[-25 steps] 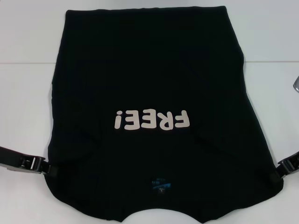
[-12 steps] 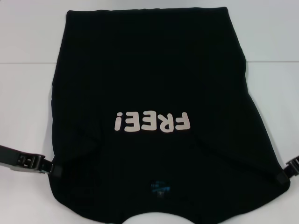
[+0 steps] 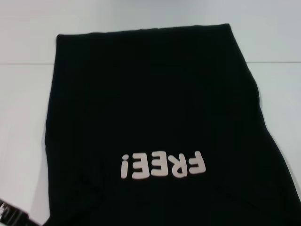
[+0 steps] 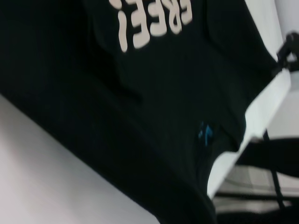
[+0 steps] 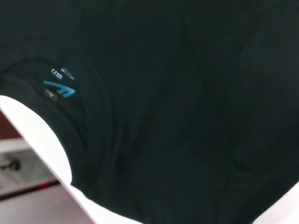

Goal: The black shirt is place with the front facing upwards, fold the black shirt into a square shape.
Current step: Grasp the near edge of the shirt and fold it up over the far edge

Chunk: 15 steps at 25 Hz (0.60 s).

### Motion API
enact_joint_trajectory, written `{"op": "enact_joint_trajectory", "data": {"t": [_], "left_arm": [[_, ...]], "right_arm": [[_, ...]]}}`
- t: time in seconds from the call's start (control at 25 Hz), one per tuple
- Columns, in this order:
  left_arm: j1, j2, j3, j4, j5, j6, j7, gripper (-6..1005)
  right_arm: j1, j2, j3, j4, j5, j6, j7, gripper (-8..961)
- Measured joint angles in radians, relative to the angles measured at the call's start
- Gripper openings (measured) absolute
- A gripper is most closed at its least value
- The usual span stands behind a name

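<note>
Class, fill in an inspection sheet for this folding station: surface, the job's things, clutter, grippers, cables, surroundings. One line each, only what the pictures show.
Surface: white table, bare around the garment.
Job's things: black shirt lying front up, white FREE! lettering toward the robot, blue neck label inside the collar; the near collar edge stops short of the table's edge in the wrist views.
Clutter: nothing seen.
Grippers: left gripper at the shirt's near left corner; right gripper at the opposite near corner, seen only from the left wrist view; fingers of both hidden.
Cables: thin black cable hanging below the table edge.
Surroundings: a pale frame below the table edge.
</note>
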Motion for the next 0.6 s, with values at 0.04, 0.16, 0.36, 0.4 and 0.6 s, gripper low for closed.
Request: {"op": "enact_joint_trajectory", "data": {"t": [0.04, 0.16, 0.36, 0.4, 0.6], "left_arm": [[0.0, 0.0, 0.004, -0.003, 0.009, 0.011, 0.002, 24], [-0.004, -0.002, 0.005, -0.015, 0.03, 0.019, 0.01, 24], [-0.033, -0.005, -0.074, -0.016, 0.011, -0.021, 0.015, 24], [-0.042, -0.005, -0.096, -0.017, 0.011, -0.033, 0.009, 24], [-0.099, 0.007, -0.235, -0.011, 0.009, -0.179, -0.058, 24]], "right_arm": [[0.0, 0.002, -0.001, 0.005, -0.006, -0.012, -0.01, 17], [-0.001, 0.008, 0.002, 0.011, -0.01, -0.021, -0.021, 17], [0.004, 0.008, 0.113, 0.013, 0.006, 0.021, 0.0, 18], [0.007, 0.005, 0.164, 0.013, 0.01, 0.03, 0.006, 18], [0.014, -0.016, 0.31, 0.009, 0.076, 0.102, 0.047, 18]]}}
